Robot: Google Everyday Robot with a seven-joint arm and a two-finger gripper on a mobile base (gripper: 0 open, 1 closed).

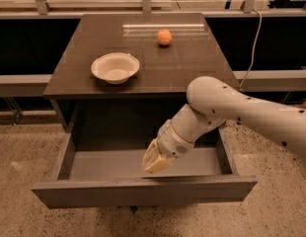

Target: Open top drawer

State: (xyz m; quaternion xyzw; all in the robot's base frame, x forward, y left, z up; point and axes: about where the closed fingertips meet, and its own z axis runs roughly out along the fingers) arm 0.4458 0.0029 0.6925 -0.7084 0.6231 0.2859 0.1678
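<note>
Top drawer (143,191) stands wide open under the worktop (192,68) | hand (155,161) inside it, just behind the front; grip cannot be told | step: pull looks complete | next: lift hand clear

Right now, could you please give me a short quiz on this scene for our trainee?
1. True or false: the top drawer is fully shut.
2. Where is the pincer? A) hidden from view; B) inside the drawer, near its front panel; C) lifting a cup.
3. Fill in: on the cabinet top, the white bowl sits ___ the drawer than the orange fruit.
Key: 1 false, it stands open; 2 B; 3 nearer.
</note>
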